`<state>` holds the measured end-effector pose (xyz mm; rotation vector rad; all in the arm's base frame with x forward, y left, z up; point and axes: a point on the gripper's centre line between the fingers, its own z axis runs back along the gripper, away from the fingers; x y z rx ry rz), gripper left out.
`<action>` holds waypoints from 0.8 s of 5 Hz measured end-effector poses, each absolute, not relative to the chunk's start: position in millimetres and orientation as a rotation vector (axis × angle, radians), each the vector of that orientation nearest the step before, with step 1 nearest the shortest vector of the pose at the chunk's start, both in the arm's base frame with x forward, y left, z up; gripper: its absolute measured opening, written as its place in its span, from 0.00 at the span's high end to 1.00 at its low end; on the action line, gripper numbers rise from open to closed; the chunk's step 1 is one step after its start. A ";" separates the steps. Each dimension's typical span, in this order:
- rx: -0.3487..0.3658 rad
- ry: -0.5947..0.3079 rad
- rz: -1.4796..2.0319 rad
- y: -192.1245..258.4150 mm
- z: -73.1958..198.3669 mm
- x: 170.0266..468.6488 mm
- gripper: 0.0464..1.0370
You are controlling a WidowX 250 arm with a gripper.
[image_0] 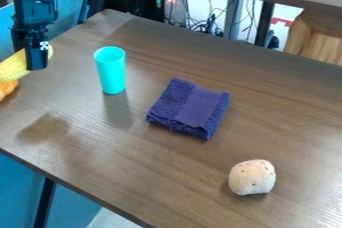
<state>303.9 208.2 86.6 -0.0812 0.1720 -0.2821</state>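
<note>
A black robot gripper (37,67) hangs at the upper left of a brown wood-grain table (113,157), overlapping a yellow corn cob (15,68). From this angle, it is impossible to tell whether the claw is spread, pressed together or pinching the cob. The cob slants up to the right; its middle is partly hidden behind the gripper and its lower end is cut off by the left edge. Just below it is an orange object (7,89), also cut off and too little shown to identify. To the right of the gripper, a turquoise cup (111,71) stands upright. Near the table's middle lies a folded purple towel (190,108); toward the lower right sits a pale, rounded, speckled lump (252,177).
</note>
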 end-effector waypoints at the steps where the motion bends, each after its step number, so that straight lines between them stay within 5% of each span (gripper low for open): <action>1: -0.095 0.140 -0.246 214.4 86.3 319.9 0.35; 4: -0.083 -0.034 0.003 216.2 54.7 351.9 0.35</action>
